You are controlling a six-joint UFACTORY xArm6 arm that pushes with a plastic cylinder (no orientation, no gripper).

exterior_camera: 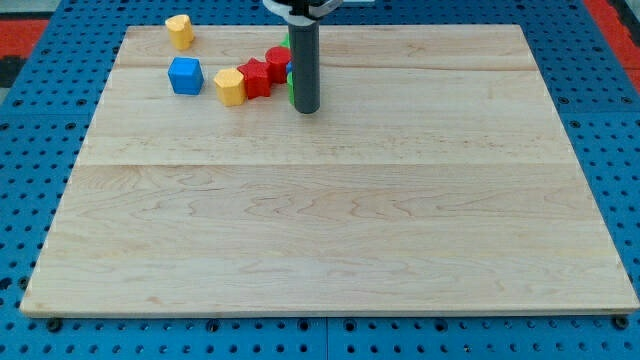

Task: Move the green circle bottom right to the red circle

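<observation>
My tip rests on the wooden board near the view's top, just right of a row of blocks. A green block shows only as a thin sliver at the rod's left edge; the rod hides most of it and its shape cannot be made out. The red circle sits just left of the rod, touching or nearly touching the green sliver. A second red block lies to the red circle's lower left.
A yellow hexagon-like block sits left of the red blocks. A blue cube lies further left. Another yellow block is near the board's top left edge. A blue pegboard surrounds the board.
</observation>
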